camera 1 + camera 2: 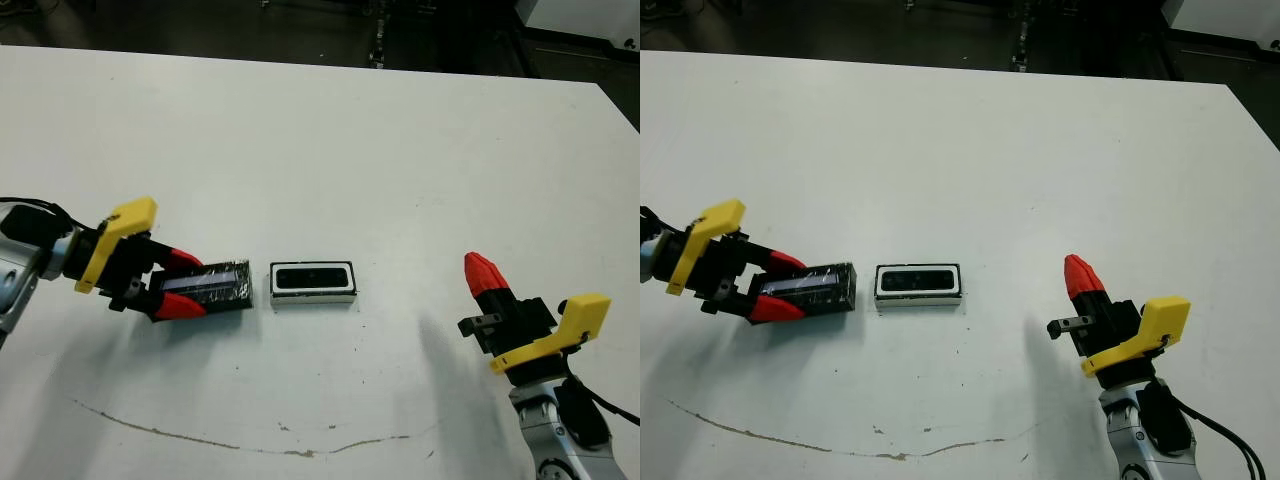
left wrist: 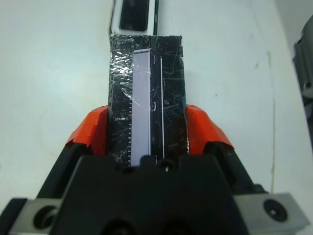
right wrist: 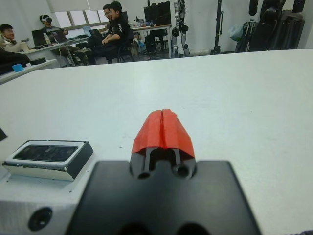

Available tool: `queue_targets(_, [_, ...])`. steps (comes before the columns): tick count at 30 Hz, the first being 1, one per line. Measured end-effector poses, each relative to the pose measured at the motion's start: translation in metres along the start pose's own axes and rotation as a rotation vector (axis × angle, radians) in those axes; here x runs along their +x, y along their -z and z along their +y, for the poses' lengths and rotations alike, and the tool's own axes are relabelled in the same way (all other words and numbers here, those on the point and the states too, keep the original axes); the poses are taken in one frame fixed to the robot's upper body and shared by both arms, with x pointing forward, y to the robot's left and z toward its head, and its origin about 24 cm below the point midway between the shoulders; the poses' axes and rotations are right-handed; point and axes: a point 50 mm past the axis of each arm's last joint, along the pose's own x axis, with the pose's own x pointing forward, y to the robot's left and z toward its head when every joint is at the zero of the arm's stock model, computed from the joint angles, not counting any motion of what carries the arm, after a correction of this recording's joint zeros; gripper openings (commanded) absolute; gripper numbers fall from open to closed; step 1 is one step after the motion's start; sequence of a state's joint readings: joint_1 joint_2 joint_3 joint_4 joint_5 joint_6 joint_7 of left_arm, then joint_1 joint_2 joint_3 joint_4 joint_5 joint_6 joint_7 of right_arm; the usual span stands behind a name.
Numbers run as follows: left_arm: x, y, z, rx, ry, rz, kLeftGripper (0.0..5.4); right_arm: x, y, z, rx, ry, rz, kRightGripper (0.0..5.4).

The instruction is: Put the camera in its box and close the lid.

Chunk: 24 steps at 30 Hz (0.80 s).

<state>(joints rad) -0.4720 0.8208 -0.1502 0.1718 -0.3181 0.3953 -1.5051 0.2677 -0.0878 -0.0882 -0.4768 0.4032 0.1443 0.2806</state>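
At the left, the left gripper (image 1: 178,283) pinches the lid (image 1: 208,285) by its long sides, probably ready to cover the box (image 1: 313,281) just to its right. The camera (image 1: 312,278) lies inside. Far right, the right gripper (image 1: 480,272) idles, fingers pressed together.

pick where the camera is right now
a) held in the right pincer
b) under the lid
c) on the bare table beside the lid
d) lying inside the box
d: the camera shows as a dark bar lying inside the white-walled box, while the left pincer is shut on the lid beside the box, and the right pincer is shut and holds nothing.
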Motion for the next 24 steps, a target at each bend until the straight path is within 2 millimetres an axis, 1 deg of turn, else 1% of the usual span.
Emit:
queue_targets(5, [-0.001, -0.004, 0.001, 0.001, -0.037, -0.035, 3.16, 0.0, 0.0, 0.0, 0.0, -0.001, 0.001, 0.0])
queue_targets(8, [0.005, -0.006, 0.002, -0.003, -0.039, -0.097, 3.16, 0.0, 0.0, 0.001, 0.001, -0.007, 0.002, 0.0])
queue_targets(15, [0.034, -0.008, 0.007, 0.006, -0.052, -0.219, 3.16, -0.001, 0.003, 0.003, 0.003, -0.018, 0.01, 0.0])
queue_targets(18, [0.05, -0.008, 0.008, 0.029, -0.053, -0.271, 3.16, -0.001, 0.003, 0.002, -0.005, -0.019, 0.009, 0.0])
queue_targets(24, [0.085, -0.003, 0.009, 0.003, -0.048, -0.349, 3.16, -0.002, 0.005, 0.002, -0.001, -0.016, 0.011, 0.0])
